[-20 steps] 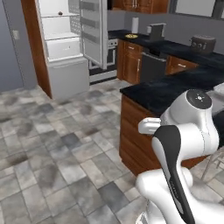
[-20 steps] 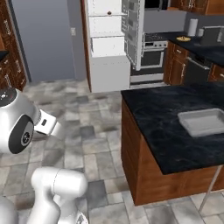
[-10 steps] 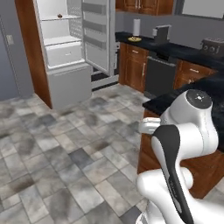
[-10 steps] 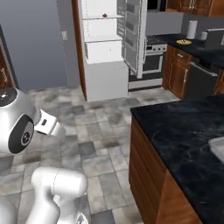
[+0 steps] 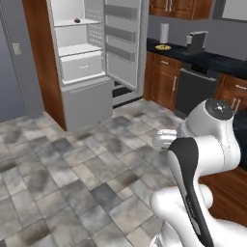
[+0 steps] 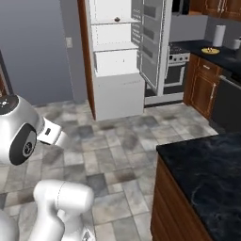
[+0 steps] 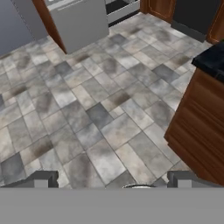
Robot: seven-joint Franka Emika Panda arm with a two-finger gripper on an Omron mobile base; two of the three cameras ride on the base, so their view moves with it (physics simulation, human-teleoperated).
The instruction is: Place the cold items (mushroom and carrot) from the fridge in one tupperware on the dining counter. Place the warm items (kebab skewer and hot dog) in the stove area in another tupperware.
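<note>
1. White shelves show inside the open fridge (image 5: 82, 62), and a small dark round thing, most likely the mushroom (image 5: 76, 20), sits on an upper shelf; it shows as a speck in the right base view too. The carrot I cannot make out.
2. Compared with a second ago, the fridge fills more of both base views and stands closer to centre. The whole scene has shifted, so the base has driven and turned toward it; nothing in the kitchen itself has moved.
3. The black stone table (image 6: 207, 169) has slid to the near right, and the grey container that lay on it a second ago is now outside the frame.
4. The gripper (image 7: 113, 180) points down at the grey tiled floor (image 7: 100, 109), its fingers (image 7: 43, 178) spread wide apart and holding nothing.
5. My reading: this is the approach for the cold items. No food has been picked up yet, and the base needs to come closer before the arm can reach the shelf.
6. At the far right, a small yellow plate (image 5: 163, 47) sits beside a paper roll on the far worktop.
</note>
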